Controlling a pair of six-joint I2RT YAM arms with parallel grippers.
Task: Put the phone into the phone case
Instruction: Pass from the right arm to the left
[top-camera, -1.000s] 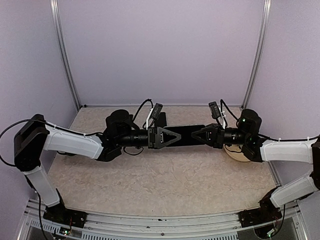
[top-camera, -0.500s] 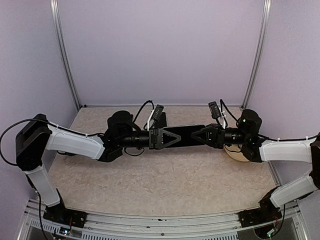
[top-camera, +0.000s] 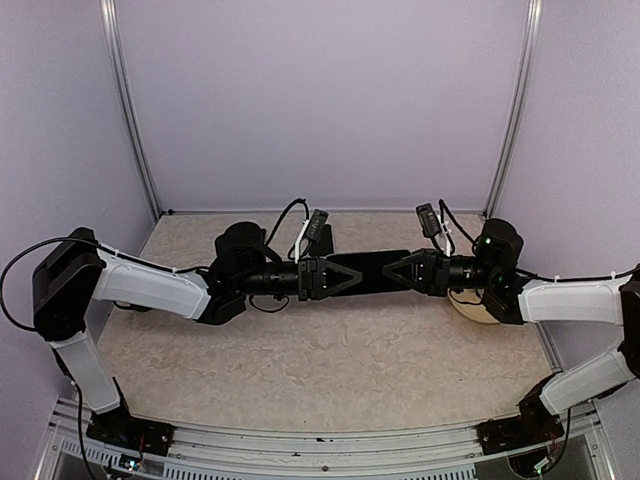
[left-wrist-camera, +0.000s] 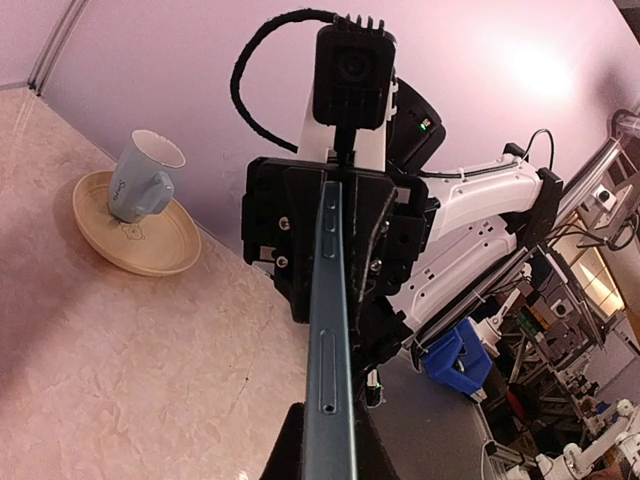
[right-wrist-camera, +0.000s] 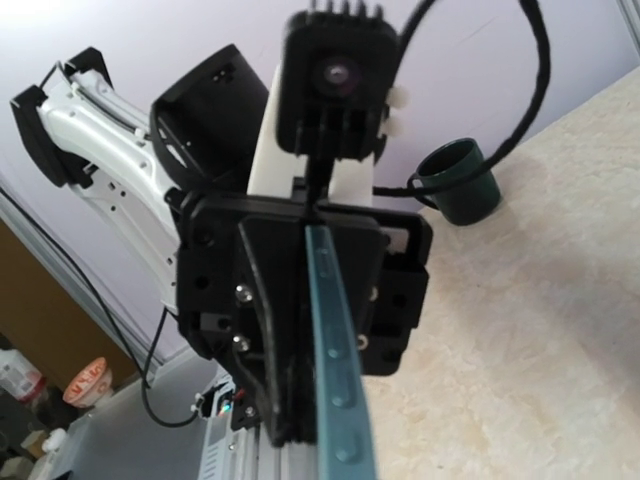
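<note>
The phone (top-camera: 372, 262) hangs edge-up above the counter (top-camera: 330, 360), bridging the two arms. The left end effector (top-camera: 352, 275) pinches one end and the right end effector (top-camera: 392, 270) pinches the other, each clamped on the flat faces. It looks rigid, light and probably slick, so a hold on the faces near the ends, clear of the side buttons, seems safest.

A second ago the left gripper (top-camera: 348, 273) had its jaws spread around the left end of the phone (top-camera: 385, 268). They are now drawn in and clamped on it, a narrower wedge from above. The left arm's elbow (top-camera: 62, 287) has edged slightly right.
</note>
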